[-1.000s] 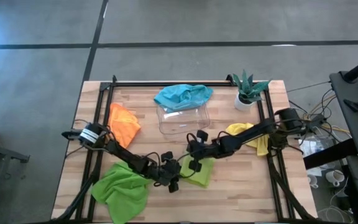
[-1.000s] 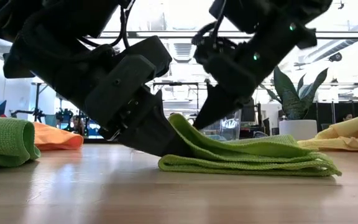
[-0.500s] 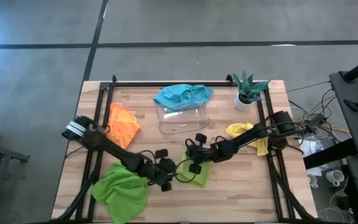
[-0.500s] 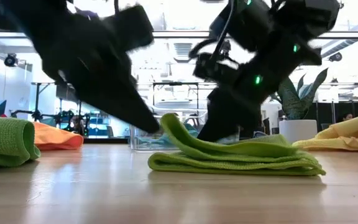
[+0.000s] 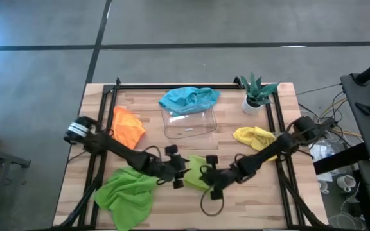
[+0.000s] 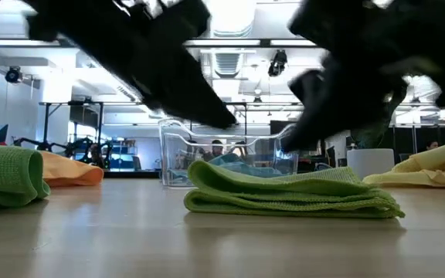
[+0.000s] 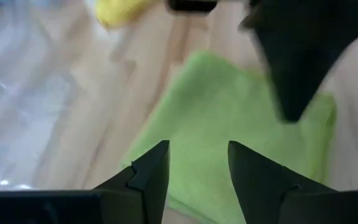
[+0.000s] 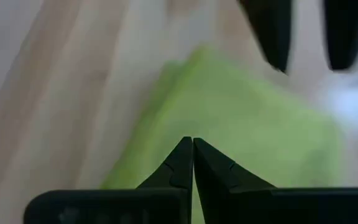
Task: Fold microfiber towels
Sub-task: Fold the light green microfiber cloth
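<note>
Both grippers hover over the folded lime towel (image 5: 196,180) near the table's front edge.
Left gripper (image 7: 197,163) parted and empty, right gripper (image 8: 192,163) clenched shut, empty; a careless brush could unfold it.

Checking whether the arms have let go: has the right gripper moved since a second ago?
Yes. In the high view the right gripper has pulled away from the clear tray toward the table's near edge, shut, still above the folded green towel.

Folded lime towel (image 6: 292,193) flat, four others crumpled

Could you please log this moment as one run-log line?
folded green towel flat, untouched | left gripper open above it | right gripper shut above it | tray behind
</note>
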